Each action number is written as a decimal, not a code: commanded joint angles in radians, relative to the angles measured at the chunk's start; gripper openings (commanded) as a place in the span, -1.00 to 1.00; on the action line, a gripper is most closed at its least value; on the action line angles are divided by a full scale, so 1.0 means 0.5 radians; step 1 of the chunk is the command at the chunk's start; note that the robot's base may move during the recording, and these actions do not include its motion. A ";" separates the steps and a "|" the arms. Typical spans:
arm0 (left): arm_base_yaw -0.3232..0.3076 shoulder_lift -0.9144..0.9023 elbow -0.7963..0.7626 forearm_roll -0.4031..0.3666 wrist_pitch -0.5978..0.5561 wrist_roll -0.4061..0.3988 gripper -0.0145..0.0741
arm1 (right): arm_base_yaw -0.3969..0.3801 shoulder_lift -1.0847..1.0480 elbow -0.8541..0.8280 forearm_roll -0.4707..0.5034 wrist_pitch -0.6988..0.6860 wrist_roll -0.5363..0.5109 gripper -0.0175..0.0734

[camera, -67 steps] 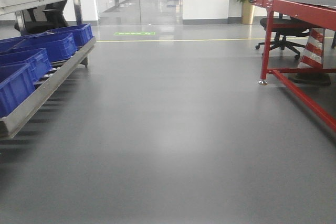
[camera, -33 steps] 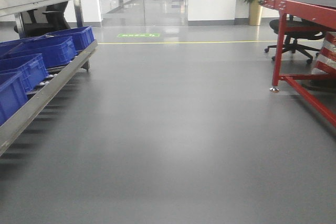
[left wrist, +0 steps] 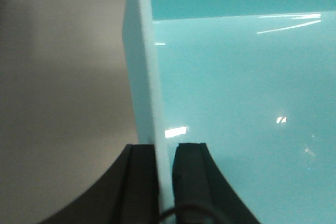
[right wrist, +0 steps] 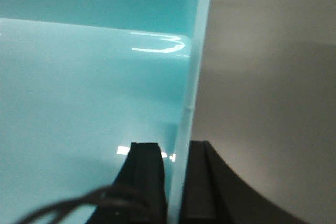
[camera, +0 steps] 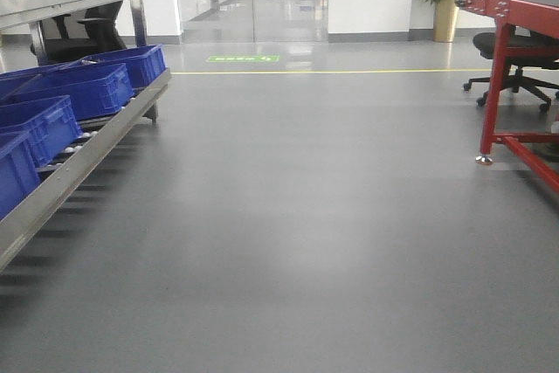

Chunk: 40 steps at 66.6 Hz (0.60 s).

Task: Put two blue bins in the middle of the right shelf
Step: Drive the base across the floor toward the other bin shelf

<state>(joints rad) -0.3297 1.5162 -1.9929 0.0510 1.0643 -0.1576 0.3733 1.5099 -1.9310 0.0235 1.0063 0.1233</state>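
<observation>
So, the left gripper (left wrist: pixel 165 149) is pinching the wall of the pale blue bin (left wrist: pixel 236 103), one finger on each side (right gripper (right wrist: pixel 176 149) likewise, on the far wall).

The right gripper (right wrist: pixel 176 148) was closed on the side wall of a pale cyan smooth plastic bin (right wrist: pixel 79 87). One black finger (right wrist: pixel 147 179) sat inside the bin against the wall, and the other black finger (right wrist: pixel 197 179) sat outside it. The wall's thick rim ran up the frame, tilted slightly to the right. A black cable (right wrist: pixel 79 205) looped at lower left. The grey floor (right wrist: pixel 268 77) lay beyond the bin on the right, blurred.
</observation>
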 commanded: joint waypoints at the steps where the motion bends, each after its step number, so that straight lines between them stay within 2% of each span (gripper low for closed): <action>1: -0.014 -0.032 -0.027 -0.128 -0.085 0.031 -0.92 | -0.002 -0.015 -0.020 0.008 -0.098 -0.032 -0.95; 40: -0.014 -0.032 -0.027 -0.128 -0.085 0.031 -0.92 | -0.002 -0.015 -0.020 0.008 -0.098 -0.032 -0.95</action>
<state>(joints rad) -0.3297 1.5162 -1.9929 0.0510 1.0643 -0.1576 0.3733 1.5099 -1.9310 0.0235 1.0059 0.1233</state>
